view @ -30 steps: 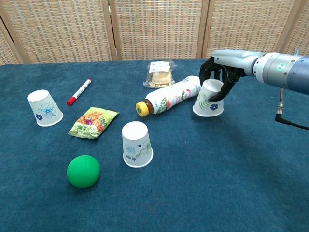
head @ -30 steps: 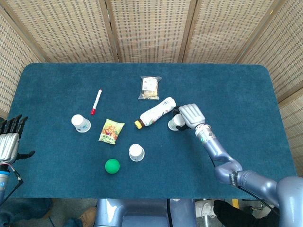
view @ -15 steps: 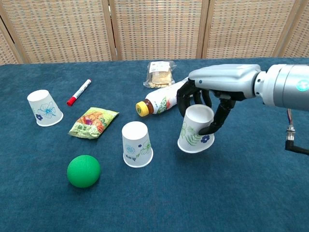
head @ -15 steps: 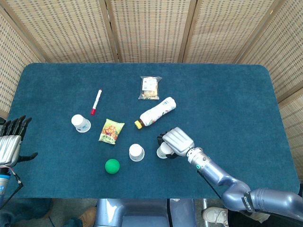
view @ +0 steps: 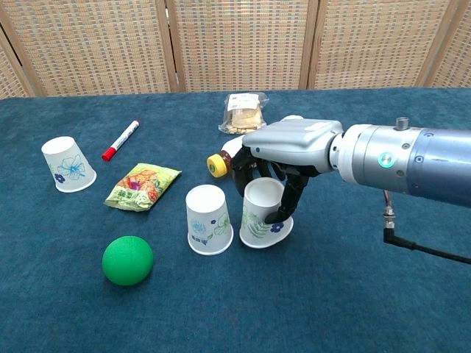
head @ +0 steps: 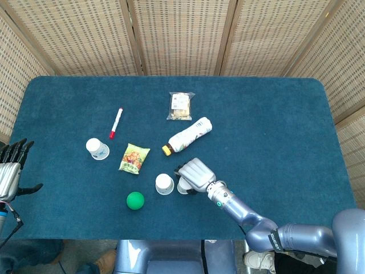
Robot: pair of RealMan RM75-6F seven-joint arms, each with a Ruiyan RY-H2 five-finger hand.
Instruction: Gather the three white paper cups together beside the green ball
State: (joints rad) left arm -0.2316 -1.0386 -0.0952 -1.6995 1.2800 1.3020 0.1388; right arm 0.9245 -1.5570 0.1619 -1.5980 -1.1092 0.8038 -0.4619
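My right hand (view: 283, 158) (head: 194, 174) grips an upside-down white paper cup (view: 261, 215) from above, just right of a second upside-down cup (view: 208, 219) (head: 164, 184); whether the held cup's rim touches the cloth I cannot tell. The green ball (view: 127, 259) (head: 135, 200) lies front-left of that second cup. A third white cup (view: 67, 163) (head: 97, 148) stands far to the left. My left hand (head: 11, 171) hovers open over the table's left edge, holding nothing.
A drink bottle (head: 186, 136) lies on its side behind my right hand. A green snack packet (view: 143, 186), a red marker (view: 121, 140) and a clear bag of biscuits (view: 243, 112) lie on the blue cloth (view: 368, 294).
My right hand has carried its cup from beside the bottle leftward and toward the front, bringing it next to the middle cup. The left hand has barely shifted.
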